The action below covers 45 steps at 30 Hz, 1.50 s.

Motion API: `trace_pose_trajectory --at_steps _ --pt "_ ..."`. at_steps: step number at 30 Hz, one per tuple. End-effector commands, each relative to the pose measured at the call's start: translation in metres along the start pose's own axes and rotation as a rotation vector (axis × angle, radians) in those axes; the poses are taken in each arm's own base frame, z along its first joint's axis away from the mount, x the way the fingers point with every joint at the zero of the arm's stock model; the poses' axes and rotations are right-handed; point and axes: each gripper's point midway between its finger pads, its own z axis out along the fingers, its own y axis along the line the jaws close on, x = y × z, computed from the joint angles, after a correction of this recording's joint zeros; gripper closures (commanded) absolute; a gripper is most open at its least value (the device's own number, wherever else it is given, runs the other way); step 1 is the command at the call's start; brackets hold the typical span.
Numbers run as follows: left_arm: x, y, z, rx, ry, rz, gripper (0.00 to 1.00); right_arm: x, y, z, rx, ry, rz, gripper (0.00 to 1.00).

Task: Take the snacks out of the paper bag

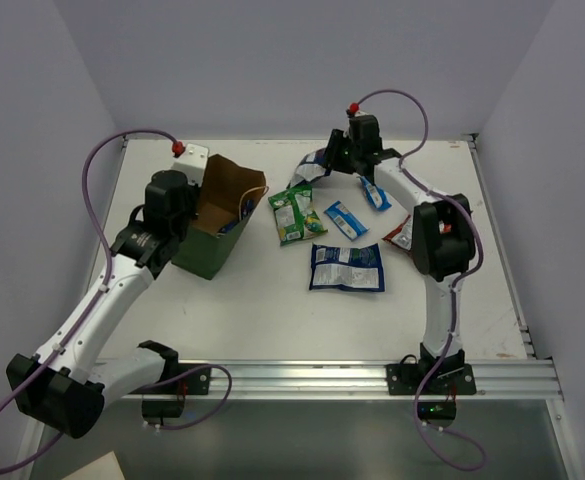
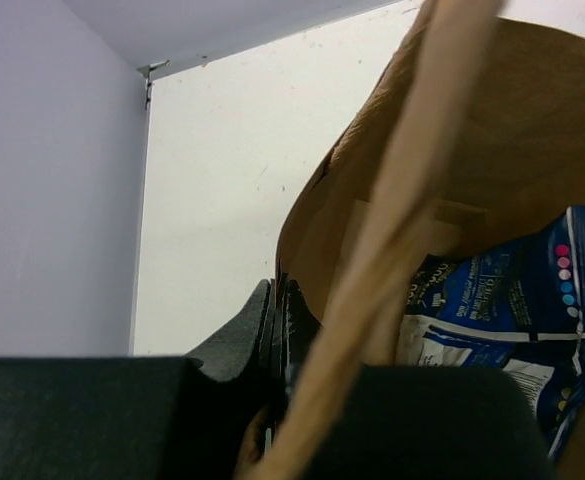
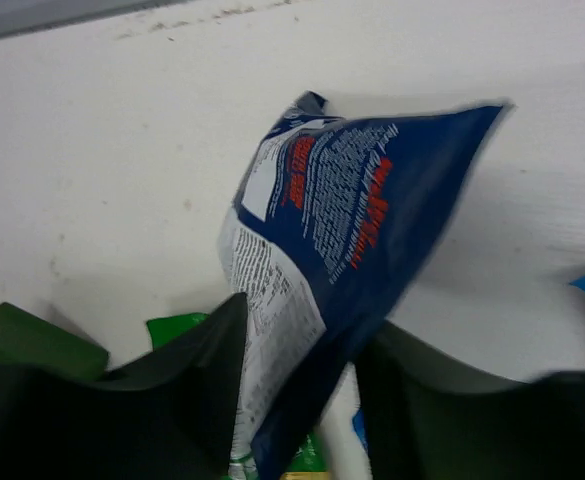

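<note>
The paper bag [image 1: 212,225], dark green outside and brown inside, stands open at the left. My left gripper [image 1: 185,213] is shut on its near wall; in the left wrist view the fingers [image 2: 272,315] pinch the brown rim [image 2: 317,230]. A blue-and-white packet [image 2: 502,310] lies inside the bag. My right gripper [image 1: 319,163] hangs over the far middle of the table. Its jaws stand apart, with a blurred, tilted blue-and-white packet [image 3: 332,220] between them and a gap beside the right finger. A green packet [image 1: 297,213], two small blue packets [image 1: 345,220] [image 1: 374,193], a large blue-and-white packet [image 1: 347,267] and the red-orange bag [image 1: 400,235] lie on the table.
A tan loop handle [image 2: 412,200] crosses the left wrist view in front of the bag's mouth. The right arm's elbow [image 1: 440,238] hangs over part of the red-orange bag. The walls close off the table's far, left and right edges.
</note>
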Motion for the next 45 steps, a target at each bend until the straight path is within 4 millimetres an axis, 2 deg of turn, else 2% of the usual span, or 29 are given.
trace_pose_trajectory --at_steps 1,2,3,4,5,7,8,10,11,12,14,15,16,17,19,20,21,22,23,24,25,26,27,28,32,37,40,45 --pt "-0.029 0.008 -0.003 -0.016 -0.116 0.016 1.00 -0.037 -0.006 -0.030 0.019 -0.091 0.074 0.46" --pt "-0.033 0.009 -0.003 -0.020 -0.134 0.022 1.00 -0.028 -0.016 -0.037 0.060 -0.070 0.035 0.41" --pt "-0.041 0.010 -0.002 -0.020 -0.166 0.023 1.00 -0.030 -0.019 -0.045 0.077 -0.074 0.010 0.37" --pt "-0.044 0.010 -0.001 -0.023 -0.175 0.046 1.00 -0.044 -0.009 -0.068 0.063 -0.109 -0.018 0.31" --pt "-0.047 0.010 0.000 -0.024 -0.191 0.056 1.00 -0.042 -0.008 -0.079 0.053 -0.099 -0.068 0.29" --pt "-0.055 0.011 0.006 -0.034 -0.223 0.091 1.00 -0.051 0.011 -0.105 0.000 -0.122 -0.121 0.22" --pt "-0.058 0.010 0.008 -0.037 -0.233 0.104 1.00 -0.062 0.026 -0.131 -0.031 -0.162 -0.169 0.18" --pt "-0.067 0.011 0.015 -0.056 -0.261 0.137 1.00 -0.066 0.051 -0.155 -0.092 -0.183 -0.236 0.16" --pt "-0.073 0.013 0.016 -0.067 -0.287 0.144 1.00 -0.073 0.065 -0.176 -0.122 -0.216 -0.285 0.16" --pt "-0.081 0.013 0.019 -0.074 -0.318 0.150 1.00 -0.069 0.085 -0.185 -0.175 -0.219 -0.324 0.16" --pt "-0.088 0.012 0.021 -0.076 -0.342 0.182 1.00 -0.066 0.110 -0.202 -0.246 -0.251 -0.408 0.16" --pt "-0.091 0.011 0.023 -0.075 -0.357 0.197 1.00 -0.059 0.136 -0.219 -0.306 -0.271 -0.455 0.16" --pt "-0.093 0.011 0.023 -0.074 -0.364 0.202 1.00 -0.054 0.148 -0.225 -0.337 -0.278 -0.490 0.16" --pt "-0.092 0.011 0.022 -0.074 -0.367 0.207 1.00 -0.038 0.172 -0.231 -0.397 -0.276 -0.553 0.17" --pt "-0.085 0.007 0.023 -0.058 -0.365 0.231 1.00 -0.023 0.199 -0.246 -0.484 -0.281 -0.590 0.17" --pt "-0.086 0.007 0.017 -0.051 -0.377 0.228 1.00 -0.006 0.220 -0.249 -0.546 -0.272 -0.598 0.18" --pt "-0.075 0.001 0.018 -0.025 -0.365 0.229 1.00 0.002 0.229 -0.248 -0.578 -0.266 -0.591 0.18" --pt "-0.071 -0.001 0.016 -0.010 -0.366 0.226 1.00 0.020 0.233 -0.241 -0.602 -0.228 -0.561 0.18" --pt "-0.069 -0.001 0.008 0.001 -0.381 0.215 1.00 0.031 0.249 -0.241 -0.652 -0.230 -0.562 0.18" --pt "-0.062 -0.006 0.007 0.032 -0.378 0.211 1.00 0.045 0.253 -0.229 -0.665 -0.196 -0.558 0.19" --pt "-0.047 -0.013 0.008 0.059 -0.358 0.223 1.00 0.057 0.254 -0.221 -0.670 -0.171 -0.549 0.20" --pt "-0.041 -0.015 0.002 0.077 -0.360 0.225 1.00 0.067 0.264 -0.218 -0.700 -0.166 -0.557 0.20" --pt "-0.035 -0.020 0.001 0.104 -0.357 0.231 1.00 0.079 0.267 -0.205 -0.709 -0.145 -0.562 0.20" --pt "-0.024 -0.024 0.002 0.119 -0.338 0.239 1.00 0.082 0.270 -0.199 -0.710 -0.137 -0.563 0.20" --pt "-0.013 -0.030 -0.003 0.164 -0.320 0.243 1.00 0.105 0.266 -0.169 -0.691 -0.064 -0.585 0.21" --pt "-0.015 -0.034 -0.004 0.186 -0.328 0.258 1.00 0.132 0.257 -0.152 -0.704 -0.024 -0.744 0.20" --pt "-0.025 -0.033 -0.007 0.188 -0.351 0.260 1.00 0.144 0.247 -0.138 -0.692 0.012 -0.869 0.19" --pt "-0.045 -0.027 -0.015 0.182 -0.394 0.209 1.00 0.161 0.230 -0.127 -0.686 0.037 -1.080 0.18"
